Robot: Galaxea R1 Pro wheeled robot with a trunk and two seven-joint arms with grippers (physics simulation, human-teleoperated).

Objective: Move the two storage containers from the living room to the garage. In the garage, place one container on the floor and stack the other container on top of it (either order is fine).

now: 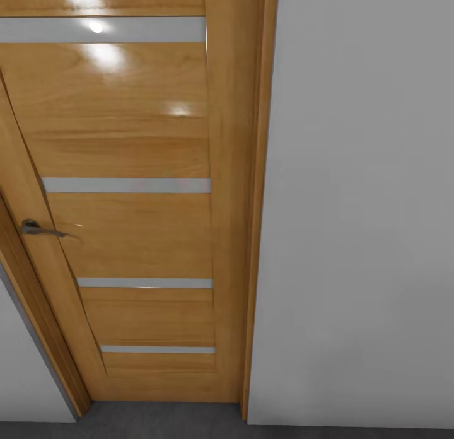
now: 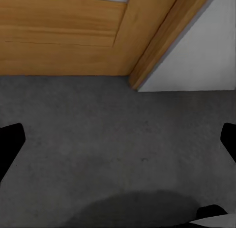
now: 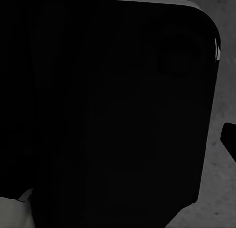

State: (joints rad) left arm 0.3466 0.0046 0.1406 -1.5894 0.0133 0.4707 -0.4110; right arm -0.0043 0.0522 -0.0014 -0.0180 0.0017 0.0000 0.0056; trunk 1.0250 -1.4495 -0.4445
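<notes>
- One wooden door (image 1: 126,224) fills most of the head view, glossy honey-coloured, seen from close up and above.
- Four pale glass strips (image 1: 126,185) cross the door flat, spaced down its height; the top one carries a bright reflected light spot.
- One dark metal lever handle (image 1: 39,228) sits at the door's left edge, pointing right.
- One wooden door frame (image 1: 255,237) runs down the right side of the door, and a second jamb slants along the lower left.
- One plain pale grey wall (image 1: 359,224) stands to the right of the frame; a smaller piece of the same wall shows at the lower left corner.
- The floor (image 1: 164,420) is a dark grey, speckled concrete band at the door's foot, and the robot faces the door.
- In the left wrist view the left pincer (image 2: 118,139) hangs above the floor with its two dark fingertips (image 2: 9,142) spread wide to either edge, nothing between them; the door's bottom and the frame's foot lie beyond.
- In the right wrist view a large, dark, rounded-cornered shape (image 3: 113,115) blocks nearly everything; I cannot tell what it is, nor whether the right pincer is spread or pressed together. A sliver of grey floor shows beside it.
- No writing, brand or label can be read anywhere.
</notes>
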